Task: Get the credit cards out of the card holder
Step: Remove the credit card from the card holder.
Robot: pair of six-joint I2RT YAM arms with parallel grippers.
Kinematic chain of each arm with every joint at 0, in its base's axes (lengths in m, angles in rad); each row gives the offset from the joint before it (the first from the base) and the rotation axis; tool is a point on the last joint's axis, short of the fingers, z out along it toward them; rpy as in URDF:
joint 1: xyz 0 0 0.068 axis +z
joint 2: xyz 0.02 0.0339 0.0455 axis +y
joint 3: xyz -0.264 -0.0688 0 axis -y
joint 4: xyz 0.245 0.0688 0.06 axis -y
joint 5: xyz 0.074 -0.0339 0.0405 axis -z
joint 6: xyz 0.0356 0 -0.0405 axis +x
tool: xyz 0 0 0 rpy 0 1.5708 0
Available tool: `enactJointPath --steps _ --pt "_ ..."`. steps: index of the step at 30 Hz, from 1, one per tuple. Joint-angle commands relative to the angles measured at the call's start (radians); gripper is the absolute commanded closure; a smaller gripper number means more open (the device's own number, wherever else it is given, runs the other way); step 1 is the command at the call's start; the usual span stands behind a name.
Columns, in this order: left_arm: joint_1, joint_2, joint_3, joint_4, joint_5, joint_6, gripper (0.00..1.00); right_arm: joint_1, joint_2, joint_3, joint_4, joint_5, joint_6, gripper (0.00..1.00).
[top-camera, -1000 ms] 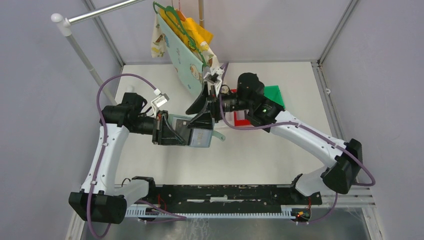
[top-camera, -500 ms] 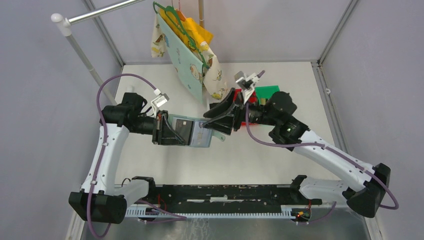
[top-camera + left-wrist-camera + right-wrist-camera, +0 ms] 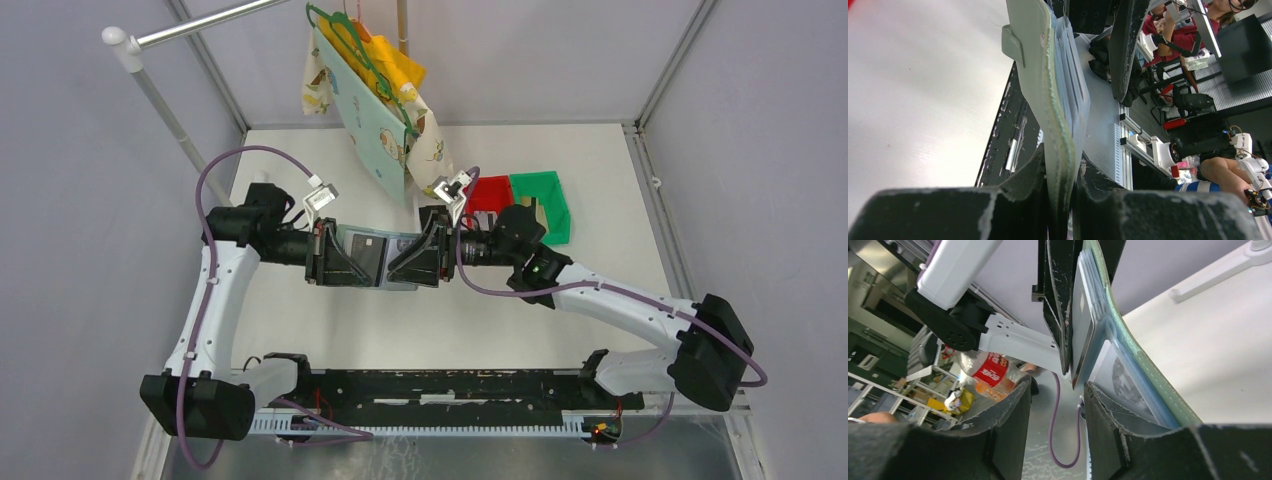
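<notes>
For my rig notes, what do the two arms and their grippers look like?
The left arm and right arm have white shells with black joints and bases; a purple cable loops along each. The left gripper and right gripper are black, their wedge-shaped fingers scuffed white. A green light glows on the right arm.

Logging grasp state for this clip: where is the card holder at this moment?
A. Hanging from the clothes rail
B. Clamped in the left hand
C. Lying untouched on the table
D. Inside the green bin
B: the left wrist view shows the left hand shut on the edge of the card holder, while the right hand is open at its other end.
</notes>
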Motion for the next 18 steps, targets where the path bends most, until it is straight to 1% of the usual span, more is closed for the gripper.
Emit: enactJointPath --steps 1,2,11,18 --pt "0.005 -0.011 0.030 0.006 0.061 -0.020 0.96 0.006 0.036 -0.020 0.238 -0.051 0.126 0.52" --pt "0.006 -0.011 0.030 0.006 0.059 -0.022 0.95 0.008 0.043 -0.021 0.266 -0.057 0.143 0.53" --pt "0.005 -0.008 0.032 0.006 0.062 -0.037 0.90 0.011 0.094 -0.006 0.324 -0.071 0.195 0.55" --pt "0.005 -0.006 0.031 0.006 0.054 -0.042 0.89 0.011 0.119 -0.005 0.389 -0.077 0.241 0.59"
